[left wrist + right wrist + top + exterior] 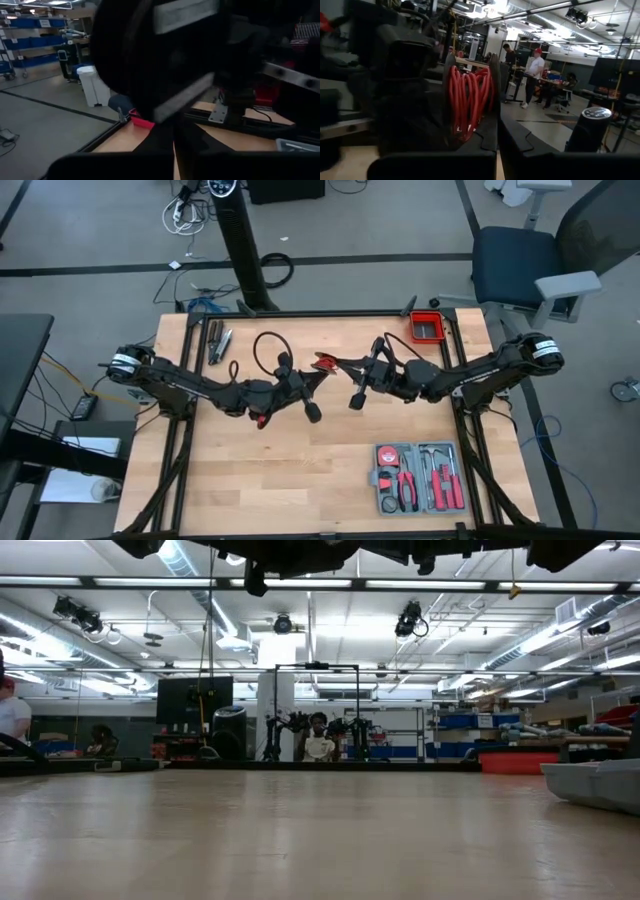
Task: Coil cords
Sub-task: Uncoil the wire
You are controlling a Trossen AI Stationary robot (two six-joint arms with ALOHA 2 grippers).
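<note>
Both arms are raised above mid-table, wrists turned toward each other. The red cord [469,100] sits as a small bundle of parallel loops on a spool with two round flanges, held at its edge by the closed right gripper [496,125] fingers; in the high view the same bundle [326,361] shows as a red tuft at the tip of the right gripper [345,364], well clear of the table [300,480].

The left gripper [312,383] fingers are closed too, their tips just beside the bundle. Whether they pinch a strand cannot be told: the left wrist view is mostly blocked by dark hardware, with only a red scrap [141,121] visible beyond the fingers.

Handling judgement:
- Very light; weight is no issue for either arm.
- Thin and limp, with no stiffness to hold a shape. Loops are kept together by the spool, not by finger pressure.
- Strands look smooth, so a strand may slide out from a loose pinch.
- Not fragile, though a thread this fine could snag on finger edges.

Where to hold: at the edge of the spool, as the right fingers do now. The loose end is better taken close to the bundle by the left fingers, keeping the free length short.
</note>
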